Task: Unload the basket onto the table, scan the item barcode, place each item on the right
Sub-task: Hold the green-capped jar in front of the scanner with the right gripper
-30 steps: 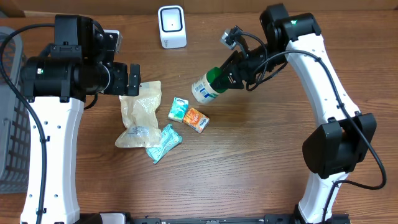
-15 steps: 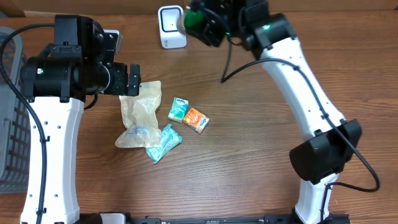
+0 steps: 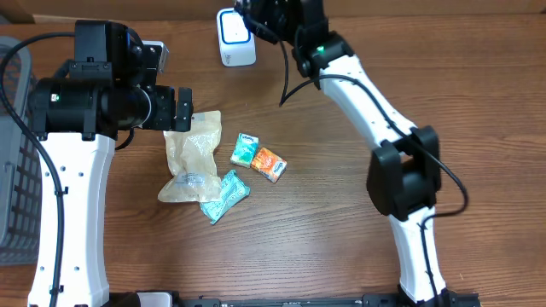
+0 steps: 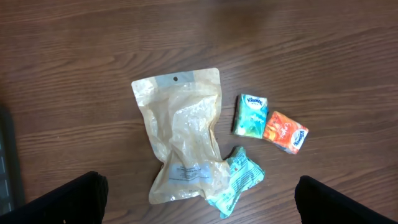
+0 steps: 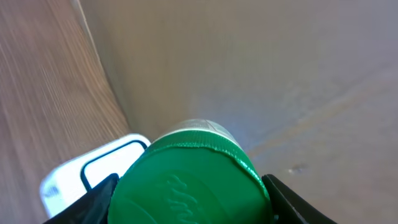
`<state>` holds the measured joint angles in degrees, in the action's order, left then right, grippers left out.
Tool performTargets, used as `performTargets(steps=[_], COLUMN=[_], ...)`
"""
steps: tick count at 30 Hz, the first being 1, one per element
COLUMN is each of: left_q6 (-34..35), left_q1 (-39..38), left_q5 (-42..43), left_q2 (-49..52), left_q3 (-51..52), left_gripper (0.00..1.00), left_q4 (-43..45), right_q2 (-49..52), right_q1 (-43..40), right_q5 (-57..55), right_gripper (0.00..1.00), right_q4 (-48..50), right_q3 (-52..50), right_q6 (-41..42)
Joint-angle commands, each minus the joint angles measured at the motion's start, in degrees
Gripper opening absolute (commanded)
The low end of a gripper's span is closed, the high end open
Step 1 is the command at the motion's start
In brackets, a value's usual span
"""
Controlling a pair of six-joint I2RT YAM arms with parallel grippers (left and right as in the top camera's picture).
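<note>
The wooden worktop [image 3: 324, 247] fills the overhead view. The left arm [image 3: 72, 170] stands along the left of the frame. The right arm [image 3: 375, 111] reaches from the lower right to the top centre. The edge of a grey basket [image 3: 10, 179] shows at the far left.

The left gripper [image 3: 175, 108] hangs above the upper end of a beige pouch [image 3: 192, 158]. Its two fingers stand spread to the bottom corners of the left wrist view, with nothing between them. The pouch lies flat, left of centre.

A white scanner [image 3: 235, 36] stands at the top of the overhead frame, just left of the right arm's wrist. The right gripper [image 5: 189, 202] is clamped on a green-capped bottle [image 5: 186, 168], with a dark finger [image 5: 93, 199] pressed against each side of the cap. In the right wrist view the cap fills the lower middle, and the scanner shows just to its left, close by. Whether the bottle touches the scanner cannot be told. In the overhead view the bottle is hidden by the wrist.

A crinkled teal packet [image 3: 224, 196] overlaps the pouch's lower right corner. A teal tissue pack [image 3: 245, 149] and an orange pack [image 3: 269, 164] lie side by side, just right of the pouch.
</note>
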<state>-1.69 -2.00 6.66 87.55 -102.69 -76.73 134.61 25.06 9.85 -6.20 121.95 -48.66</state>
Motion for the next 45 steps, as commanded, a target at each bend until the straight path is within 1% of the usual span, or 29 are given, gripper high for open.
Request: performTargets(steps=[1, 6, 8, 12, 16, 17, 22, 37, 39, 43, 45], left_q6=[-0.92, -0.92, -0.92, -0.92, -0.92, -0.92, -0.92, -0.92, -0.92, -0.92, -0.92], left_q1=[0.11, 0.11, 0.11, 0.11, 0.11, 0.09, 0.11, 0.09, 0.09, 0.09, 0.09], left_q5=[0.39, 0.42, 0.39, 0.42, 0.39, 0.39, 0.39, 0.42, 0.42, 0.42, 0.39], left_q2=[0.15, 0.15, 0.15, 0.15, 0.15, 0.15, 0.15, 0.15, 0.15, 0.15, 0.15], left_q3=[-0.94, -0.94, -0.94, -0.94, -0.94, -0.94, -0.94, -0.94, -0.94, -0.94, -0.94], left_gripper=[0.99, 1.0, 1.0, 1.0, 1.0, 0.99, 1.0, 1.0, 1.0, 1.0, 1.0], left_q4=[0.07, 0.07, 0.07, 0.07, 0.07, 0.07, 0.07, 0.07, 0.07, 0.07, 0.07], right_q2=[2.34, 5.57, 6.4, 6.62, 6.62, 6.62, 6.62, 6.47, 5.73, 2.64, 0.44], right_q1=[-0.2, -0.2, -0.2, -0.2, -0.04, -0.02, 0.07, 0.74, 0.83, 0.81, 0.81], right_q5=[-1.09, -1.07, -1.2, -2.51, -2.8, -3.21, -4.7, -4.44, -2.62, 2.56, 3.8], right_gripper=[0.4, 0.39, 0.39, 0.4, 0.4, 0.4, 0.4, 0.39, 0.38, 0.37, 0.37], right_q4=[5.33, 10.84, 11.26, 8.55, 7.1, 5.75, 2.62, 3.08, 3.08, 2.8, 2.38], right_q3=[1.38, 1.38, 1.38, 1.38, 1.38, 1.38, 1.38, 1.38, 1.38, 1.38, 1.4], right_q6=[-8.92, -14.1, -18.03, -27.32, -31.28, -33.77, -38.47, -37.4, -33.53, -22.47, -14.91])
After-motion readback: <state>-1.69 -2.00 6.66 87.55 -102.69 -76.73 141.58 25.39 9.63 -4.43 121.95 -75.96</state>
